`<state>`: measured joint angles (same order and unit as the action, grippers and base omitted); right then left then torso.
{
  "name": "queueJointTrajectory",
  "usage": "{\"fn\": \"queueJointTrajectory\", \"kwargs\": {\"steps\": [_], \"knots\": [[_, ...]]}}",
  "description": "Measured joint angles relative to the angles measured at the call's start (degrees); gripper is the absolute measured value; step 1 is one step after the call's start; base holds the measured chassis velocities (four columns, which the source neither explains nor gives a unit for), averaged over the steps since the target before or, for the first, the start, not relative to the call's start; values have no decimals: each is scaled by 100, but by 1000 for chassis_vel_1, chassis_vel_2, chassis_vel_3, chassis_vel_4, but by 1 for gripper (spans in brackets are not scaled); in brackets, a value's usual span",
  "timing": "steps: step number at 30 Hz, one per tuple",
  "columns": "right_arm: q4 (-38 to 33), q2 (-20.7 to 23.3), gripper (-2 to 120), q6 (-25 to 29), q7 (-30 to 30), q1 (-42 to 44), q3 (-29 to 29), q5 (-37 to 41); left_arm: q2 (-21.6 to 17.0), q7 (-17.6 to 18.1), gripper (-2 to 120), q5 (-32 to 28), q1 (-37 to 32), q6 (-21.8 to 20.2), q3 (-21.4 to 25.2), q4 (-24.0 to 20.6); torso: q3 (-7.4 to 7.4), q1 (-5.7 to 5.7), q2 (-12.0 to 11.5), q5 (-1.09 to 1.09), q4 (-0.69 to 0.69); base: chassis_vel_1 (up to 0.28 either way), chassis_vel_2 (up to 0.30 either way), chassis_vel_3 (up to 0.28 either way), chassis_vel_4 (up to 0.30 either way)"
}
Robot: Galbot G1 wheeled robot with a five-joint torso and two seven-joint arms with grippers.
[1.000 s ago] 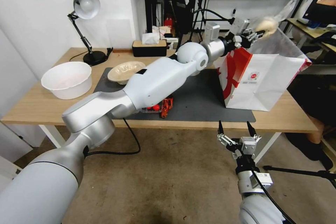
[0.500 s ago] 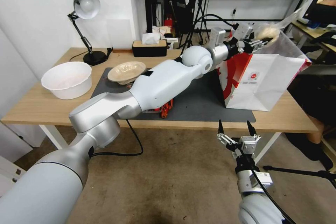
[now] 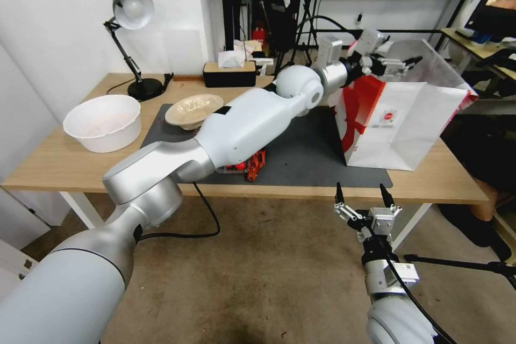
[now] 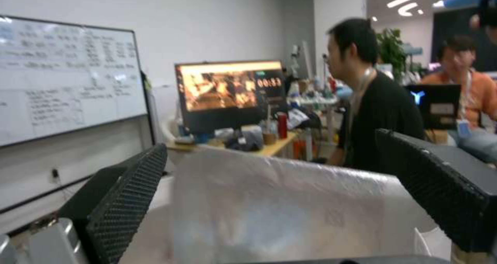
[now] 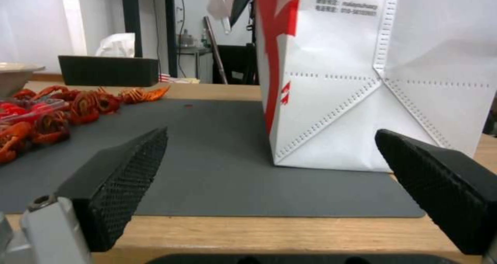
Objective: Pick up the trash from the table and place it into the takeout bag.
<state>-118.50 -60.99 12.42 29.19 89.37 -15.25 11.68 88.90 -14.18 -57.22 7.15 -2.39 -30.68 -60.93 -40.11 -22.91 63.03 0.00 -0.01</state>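
The left claw point(image 3: 396, 62) hangs over the open mouth of the takeout bag point(image 3: 400, 129), which stands at the right end of the table point(image 3: 54, 164) with its base partly on the dark mat point(image 3: 301, 156). Its fingers are spread wide and nothing sits between them; in the left wrist view the bag's far wall shows through the gap. The drop looks made, so the step to do well is the exit: the claw should lift straight up clear of the rim and handles (a snagged handle could tip the light bag) before swinging back across the table.

More trash lies on the mat: red scraps point(image 3: 252, 164) at its near edge, partly under the left arm, and a beige bowl point(image 3: 193, 109) toward its far left corner. The right claw point(image 3: 364, 200) waits above the table's near edge, fingers wide and empty.
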Motion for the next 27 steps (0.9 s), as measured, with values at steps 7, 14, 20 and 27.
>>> {"fn": "queueJointTrajectory", "kwargs": {"steps": [7, 14, 20, 27], "knots": [[-22, 1, 100, -16, 1, -14, 26, 2, -942, 456, 100, 259, -487, -144, 775, -1134, 0, 0, 0, -2, 1, 0, 0, 0, 0], [-41, -11, 100, -24, 9, 5, 37, 3, -1997, 665, 100, 428, -1117, -205, 1536, -2004, 0, 0, 0, -3, 2, 0, 0, 0, 0], [-59, -16, 100, -38, 23, 49, 51, -23, -2729, 777, 100, 592, -1850, -267, 2138, -2577, 1, 0, 0, -3, 1, 0, 0, 0, 0], [-49, -30, 100, -94, 90, 58, 112, -61, -3618, 985, 100, 1049, -3384, -296, 3464, -3577, 1, 0, 0, 0, 2, 0, 0, 0, 0]]}}
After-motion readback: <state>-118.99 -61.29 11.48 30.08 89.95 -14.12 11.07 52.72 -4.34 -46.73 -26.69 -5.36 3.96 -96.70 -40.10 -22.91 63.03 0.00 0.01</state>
